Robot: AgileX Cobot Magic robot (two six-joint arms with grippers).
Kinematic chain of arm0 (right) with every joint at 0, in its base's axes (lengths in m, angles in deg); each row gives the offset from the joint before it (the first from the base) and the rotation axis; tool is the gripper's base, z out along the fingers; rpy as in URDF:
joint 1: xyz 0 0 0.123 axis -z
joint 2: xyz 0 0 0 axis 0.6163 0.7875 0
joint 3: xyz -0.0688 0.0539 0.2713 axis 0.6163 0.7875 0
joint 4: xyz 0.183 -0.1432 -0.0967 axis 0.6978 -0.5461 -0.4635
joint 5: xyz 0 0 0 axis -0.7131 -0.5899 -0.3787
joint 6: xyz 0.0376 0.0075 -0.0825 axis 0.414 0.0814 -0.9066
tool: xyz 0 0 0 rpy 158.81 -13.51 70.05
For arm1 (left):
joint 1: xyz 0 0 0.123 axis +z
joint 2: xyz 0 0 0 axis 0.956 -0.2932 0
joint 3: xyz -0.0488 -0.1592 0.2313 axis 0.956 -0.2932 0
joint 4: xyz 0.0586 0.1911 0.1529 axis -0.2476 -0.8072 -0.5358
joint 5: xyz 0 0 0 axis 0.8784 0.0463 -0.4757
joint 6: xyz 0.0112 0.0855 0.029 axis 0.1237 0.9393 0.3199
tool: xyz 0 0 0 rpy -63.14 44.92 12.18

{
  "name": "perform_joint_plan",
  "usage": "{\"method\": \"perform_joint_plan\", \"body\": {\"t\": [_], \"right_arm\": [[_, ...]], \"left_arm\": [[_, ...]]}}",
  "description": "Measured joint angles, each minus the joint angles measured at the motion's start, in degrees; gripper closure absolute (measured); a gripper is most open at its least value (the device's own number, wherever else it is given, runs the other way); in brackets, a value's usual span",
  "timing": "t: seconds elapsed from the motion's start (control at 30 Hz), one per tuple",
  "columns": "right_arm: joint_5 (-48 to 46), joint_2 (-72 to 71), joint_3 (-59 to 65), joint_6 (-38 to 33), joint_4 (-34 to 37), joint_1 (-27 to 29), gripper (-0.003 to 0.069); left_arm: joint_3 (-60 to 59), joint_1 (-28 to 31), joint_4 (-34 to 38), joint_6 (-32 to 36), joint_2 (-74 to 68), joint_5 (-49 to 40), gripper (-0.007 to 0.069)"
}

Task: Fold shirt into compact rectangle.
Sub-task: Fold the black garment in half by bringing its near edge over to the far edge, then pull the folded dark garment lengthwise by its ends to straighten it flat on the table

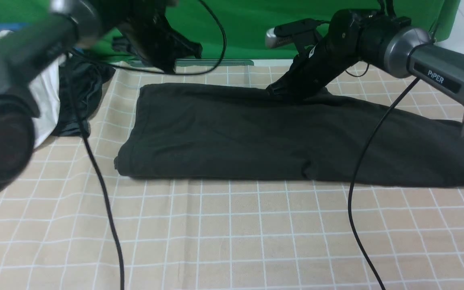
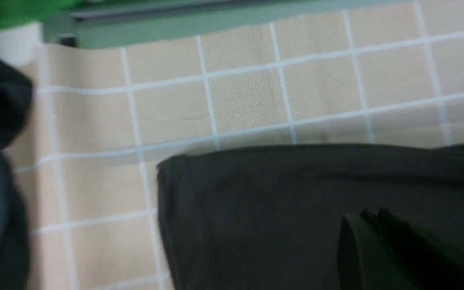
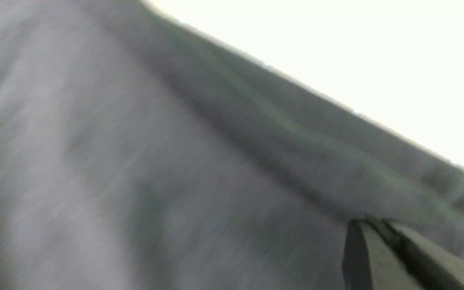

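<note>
The black shirt (image 1: 256, 137) lies on the checked tablecloth (image 1: 232, 237) as a long band, folded lengthwise and running from centre left to the right edge. My left gripper (image 1: 169, 68) hangs above the table just past the shirt's far left corner. In the left wrist view that gripper (image 2: 371, 215) is shut and empty over the shirt (image 2: 296, 209). My right gripper (image 1: 274, 89) points down onto the shirt's far edge. Its jaws (image 3: 367, 221) are shut, with the tips against a ridge of the shirt (image 3: 135, 161). No pinched cloth is visible.
A white garment (image 1: 46, 96) and a dark garment (image 1: 83, 96) are heaped at the far left of the table. One black cable (image 1: 99, 181) trails from the left arm and another cable (image 1: 361, 169) from the right. A green backdrop (image 1: 248, 24) closes the far side.
</note>
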Motion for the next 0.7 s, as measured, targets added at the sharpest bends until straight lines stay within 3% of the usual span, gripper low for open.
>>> {"method": "perform_joint_plan", "body": {"t": [0.23,0.37,0.5,0.7], "right_arm": [[6.2,1.9,0.0,1.1,-1.2,2.1,0.0606],[4.7,1.5,-1.4,1.3,-1.5,4.6,0.0596],[-10.2,-2.6,-5.8,1.3,-1.8,6.2,0.0588],[-28.1,-9.4,-6.8,-2.2,-1.7,7.6,0.0588]], "left_arm": [[-16.2,-1.9,1.4,0.0,15.0,1.3,0.0606],[-32.7,-3.8,4.4,0.0,24.3,6.2,0.0606],[-46.1,-4.5,7.8,-0.4,29.8,11.3,0.0606],[-50.2,-3.6,8.1,-0.7,28.0,8.3,0.0606]]}}
